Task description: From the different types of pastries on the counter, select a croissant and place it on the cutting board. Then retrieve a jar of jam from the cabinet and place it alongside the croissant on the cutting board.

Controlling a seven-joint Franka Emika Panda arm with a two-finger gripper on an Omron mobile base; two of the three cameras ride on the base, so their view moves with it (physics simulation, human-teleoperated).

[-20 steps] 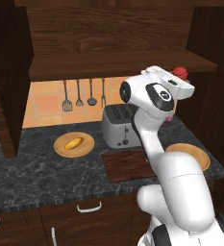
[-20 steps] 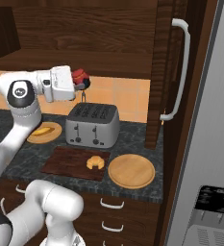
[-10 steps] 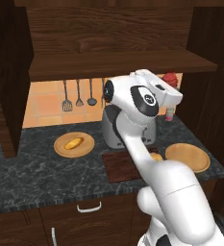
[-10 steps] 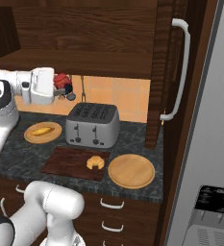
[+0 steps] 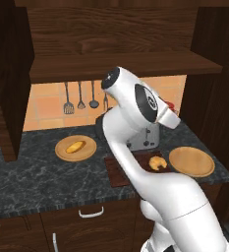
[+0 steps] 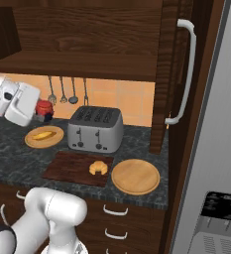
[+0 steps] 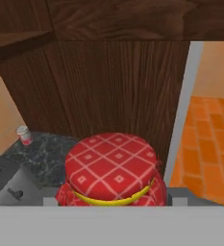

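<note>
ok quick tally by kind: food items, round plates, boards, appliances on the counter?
Pastries: 2, the croissant on the cutting board and a bun on a plate
Jam jars: 1, the jar of jam in the gripper
Round wooden plates: 2
Cutting boards: 1
Toasters: 1
Total: 7

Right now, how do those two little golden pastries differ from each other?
The croissant is curved and lumpy; the bun is a smooth, long oval. The croissant lies on the dark rectangular cutting board, while the bun lies on a round tan plate. The croissant sits in front of the toaster; the bun sits off to its side. Both are small, golden-yellow and rest on the counter's wooden pieces.
</note>
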